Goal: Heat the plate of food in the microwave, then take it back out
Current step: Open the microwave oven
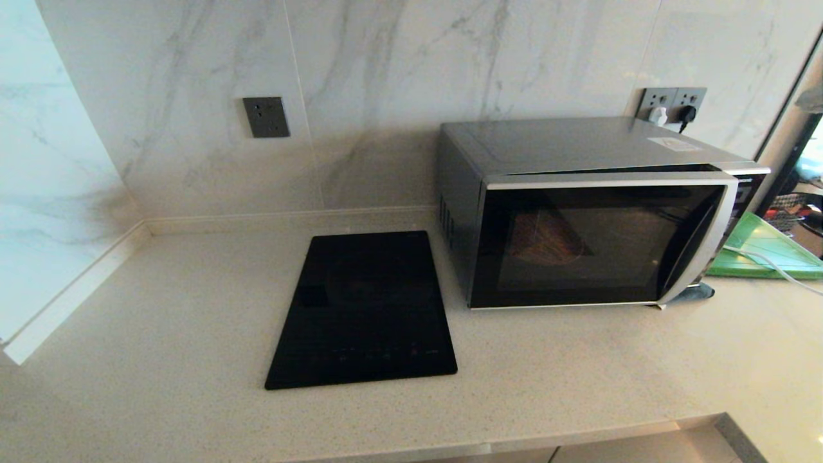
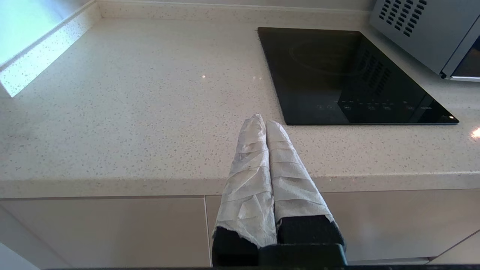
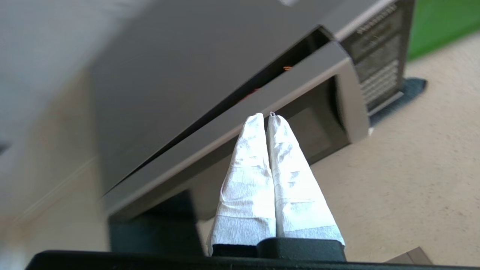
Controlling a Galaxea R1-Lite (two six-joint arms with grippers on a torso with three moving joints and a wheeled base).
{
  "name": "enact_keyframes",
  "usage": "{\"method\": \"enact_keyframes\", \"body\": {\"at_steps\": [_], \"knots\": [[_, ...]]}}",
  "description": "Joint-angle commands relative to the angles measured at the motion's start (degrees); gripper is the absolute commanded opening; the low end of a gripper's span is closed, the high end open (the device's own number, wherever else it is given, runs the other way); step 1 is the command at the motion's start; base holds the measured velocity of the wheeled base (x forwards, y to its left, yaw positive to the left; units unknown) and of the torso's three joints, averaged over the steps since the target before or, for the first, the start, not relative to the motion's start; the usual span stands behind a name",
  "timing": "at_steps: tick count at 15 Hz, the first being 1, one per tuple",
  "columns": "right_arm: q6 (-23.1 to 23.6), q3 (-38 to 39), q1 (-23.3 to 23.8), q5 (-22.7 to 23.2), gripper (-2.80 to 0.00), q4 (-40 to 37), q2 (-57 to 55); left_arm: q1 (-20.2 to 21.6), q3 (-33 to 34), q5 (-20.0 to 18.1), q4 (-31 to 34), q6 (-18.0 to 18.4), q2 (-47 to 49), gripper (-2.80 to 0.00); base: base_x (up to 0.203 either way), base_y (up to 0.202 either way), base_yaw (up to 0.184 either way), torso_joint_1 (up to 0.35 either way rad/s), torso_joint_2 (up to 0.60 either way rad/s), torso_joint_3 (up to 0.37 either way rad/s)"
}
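Head view: microwave (image 1: 598,212) sits on the worktop (image 1: 161,360) at the far right, against the marble wall. Its dark glass door (image 1: 591,241) is not fully latched: it stands slightly ajar, with a thin gap along the top edge. The gap also shows in the right wrist view, with a small orange glow inside it.

Plate of food (image 1: 546,241): inside the microwave, seen only as a dim reddish-brown shape behind the door glass, left of the door's centre. Can't make out the plate colour or the food through the glass.

Right gripper (image 3: 265,115): out of the head view. Its wrist view shows it above the worktop, near the microwave's front, tips pointing at the door's upper edge. Can't tell whether it touches. Jaws pressed together, both fingers (image 3: 247,176) wrapped in white paper, nothing between them.

Left gripper (image 2: 262,120): also out of the head view. It hangs at the near edge of the worktop, over the cabinet front, left of the microwave. Jaws pressed together, paper-wrapped, empty.

Other items: black glass cooktop (image 1: 366,312) flat on the worktop, just left of the microwave. Green board (image 1: 768,251) to the right of the microwave, with a white cable (image 1: 771,263) across it. Wall socket (image 1: 265,117) at the far left, double socket (image 1: 672,103) with plugs behind the microwave.
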State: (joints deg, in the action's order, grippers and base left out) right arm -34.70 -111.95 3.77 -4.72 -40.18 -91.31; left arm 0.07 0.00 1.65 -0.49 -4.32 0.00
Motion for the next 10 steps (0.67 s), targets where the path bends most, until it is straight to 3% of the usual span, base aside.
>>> {"method": "enact_keyframes", "body": {"at_steps": [1,3,5,10], "knots": [[-0.29,-1.36,0.39,-2.29,-2.8,-0.47,-7.8,0.01,0.0,0.02,-0.03,0.01,0.09,-2.8,0.0,0.0,0.0,0.0,0.0,0.0],[3.58,-1.33,0.37,-3.86,-2.8,-0.51,-9.96,0.01,0.0,0.02,-0.03,0.01,0.09,-2.8,0.0,0.0,0.0,0.0,0.0,0.0],[4.41,-1.42,0.44,-5.04,-2.8,-0.03,-11.87,0.01,0.0,0.02,-0.03,0.01,0.09,-2.8,0.0,0.0,0.0,0.0,0.0,0.0],[8.11,-1.56,0.36,-11.18,-2.8,9.12,-16.36,0.01,0.0,0.02,-0.03,0.01,0.09,-2.8,0.0,0.0,0.0,0.0,0.0,0.0]]}}
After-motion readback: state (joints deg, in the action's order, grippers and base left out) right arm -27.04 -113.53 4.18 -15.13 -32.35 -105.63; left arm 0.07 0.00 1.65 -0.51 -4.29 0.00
